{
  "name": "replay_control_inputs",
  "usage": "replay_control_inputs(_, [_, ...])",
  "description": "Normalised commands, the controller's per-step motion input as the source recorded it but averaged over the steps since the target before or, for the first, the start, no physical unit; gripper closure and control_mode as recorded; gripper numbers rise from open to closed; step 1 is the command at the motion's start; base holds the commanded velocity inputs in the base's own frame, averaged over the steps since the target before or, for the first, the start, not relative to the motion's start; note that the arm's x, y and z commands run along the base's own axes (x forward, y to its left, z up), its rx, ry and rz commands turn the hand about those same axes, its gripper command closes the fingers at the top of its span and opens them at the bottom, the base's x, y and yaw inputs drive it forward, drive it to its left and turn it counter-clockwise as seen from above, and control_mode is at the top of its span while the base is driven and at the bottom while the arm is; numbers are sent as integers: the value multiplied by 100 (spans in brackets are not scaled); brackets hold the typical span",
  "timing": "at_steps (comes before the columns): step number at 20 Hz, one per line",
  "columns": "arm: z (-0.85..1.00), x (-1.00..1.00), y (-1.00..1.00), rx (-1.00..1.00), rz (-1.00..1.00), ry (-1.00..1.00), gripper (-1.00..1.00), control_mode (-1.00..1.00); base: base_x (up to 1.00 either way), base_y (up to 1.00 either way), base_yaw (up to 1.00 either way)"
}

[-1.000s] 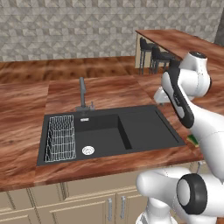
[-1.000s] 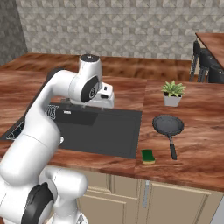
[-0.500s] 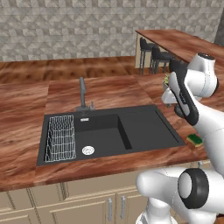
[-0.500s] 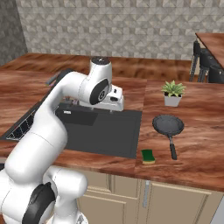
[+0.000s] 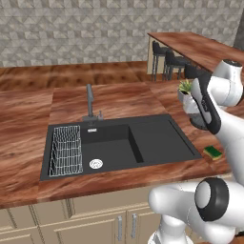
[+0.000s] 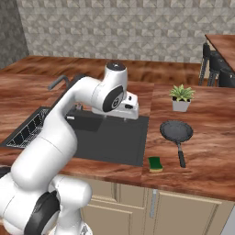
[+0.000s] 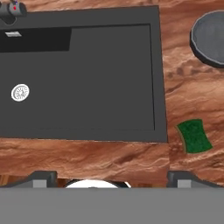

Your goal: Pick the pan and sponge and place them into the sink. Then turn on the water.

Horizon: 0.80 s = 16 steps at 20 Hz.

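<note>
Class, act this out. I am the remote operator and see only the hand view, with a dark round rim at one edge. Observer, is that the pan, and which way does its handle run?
Observer: Yes, it is the small round black frying pan. Its long thin handle points toward the counter's front edge, right of the yellow-and-green sponge.
Operator: Anything standing behind it?
Observer: A small potted plant in a white pot, apart from the pan.
Operator: Is water running?
Observer: No stream falls from the tall dark grey faucet over the matte black sink.
</note>
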Motion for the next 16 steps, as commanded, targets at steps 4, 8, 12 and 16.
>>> replay_control_inputs(4, [-3,0,-30,0,-2,4,-100,-100,0,0,0])
replay_control_inputs(8, [-4,0,-29,0,-3,5,-100,-100,0,0,0])
replay_control_inputs(12, [-5,0,-22,0,-5,7,-100,-100,0,0,0])
replay_control_inputs(16, [-13,2,-19,-1,-6,7,-100,-100,0,0,0])
